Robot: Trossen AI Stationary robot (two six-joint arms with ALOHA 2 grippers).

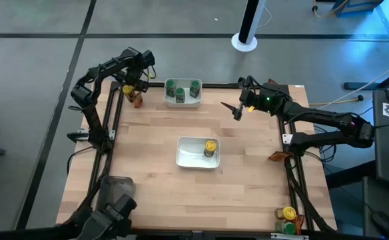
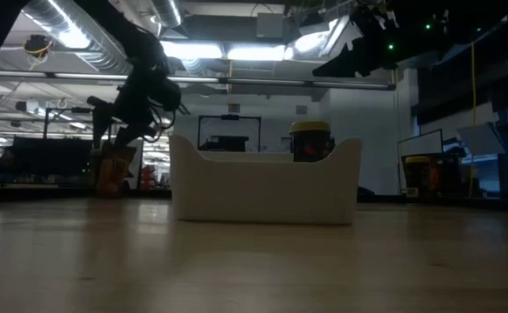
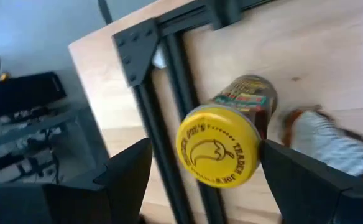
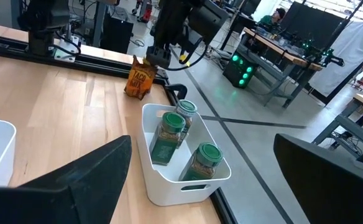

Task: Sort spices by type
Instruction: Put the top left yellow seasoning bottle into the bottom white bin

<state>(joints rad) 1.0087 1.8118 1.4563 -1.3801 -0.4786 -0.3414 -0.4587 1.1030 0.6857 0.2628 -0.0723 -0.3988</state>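
Observation:
A yellow-capped spice jar (image 3: 219, 152) stands on the table's far left corner, close to the black frame rail. My left gripper (image 1: 133, 83) hangs over it, open, one finger on each side of the cap; I see no touch. A brown-orange packet (image 1: 138, 100) lies just beside the jar. Three green-capped jars (image 4: 169, 134) stand in a white bowl (image 1: 182, 101) at the far edge. Another yellow-capped jar (image 1: 210, 147) stands in the white bowl (image 1: 191, 160) at the table's middle. My right gripper (image 1: 236, 111) hovers open above the table, right of the far bowl.
A second packet (image 1: 278, 155) lies at the right edge by the right arm's base. A yellow-capped jar (image 1: 288, 213) and a green-capped jar (image 1: 289, 227) stand at the near right corner. Black frame rails (image 3: 169, 93) run along the table's edges. Bare wood spreads around the middle bowl.

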